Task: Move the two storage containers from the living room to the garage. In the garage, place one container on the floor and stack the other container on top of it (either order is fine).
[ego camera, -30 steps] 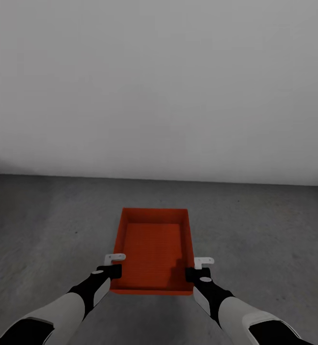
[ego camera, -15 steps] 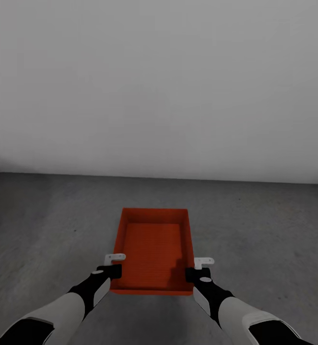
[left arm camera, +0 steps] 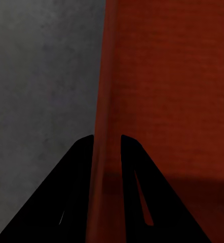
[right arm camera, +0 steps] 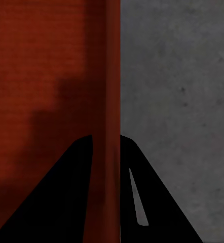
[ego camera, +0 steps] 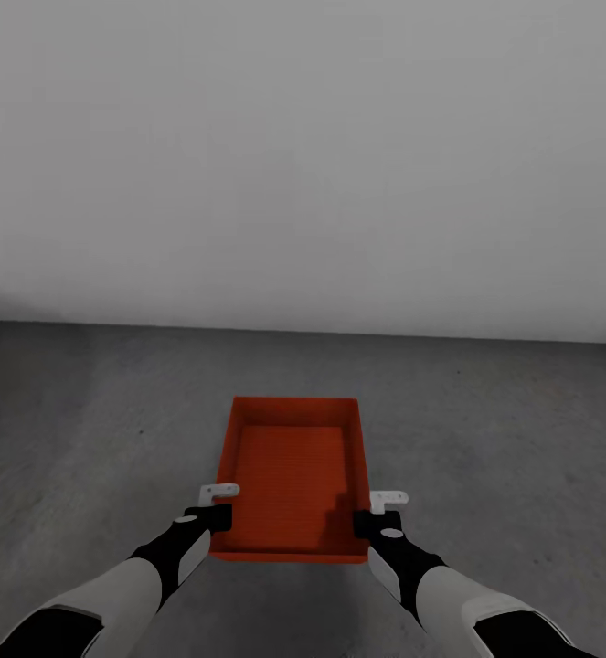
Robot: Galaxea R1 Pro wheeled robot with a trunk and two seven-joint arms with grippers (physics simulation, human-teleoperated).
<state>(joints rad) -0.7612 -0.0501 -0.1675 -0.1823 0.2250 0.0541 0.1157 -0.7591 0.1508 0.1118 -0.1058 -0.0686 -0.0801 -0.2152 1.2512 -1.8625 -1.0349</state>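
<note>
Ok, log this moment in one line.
place: garage floor | storage container: one, carried | left end effector: on side wall | right end effector: on opposite wall

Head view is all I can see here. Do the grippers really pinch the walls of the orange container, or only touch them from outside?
Observer: The left wrist view shows the left gripper with one finger on each side of the container wall, so it pinches.
Operator: And the other side?
Observer: Same in the right wrist view: the right gripper has the thin wall between its two fingers.
Operator: Is anything under the container there?
Observer: Beside the wall, the right wrist view shows rough grey floor. Whether the container touches it, I cannot tell.
</note>
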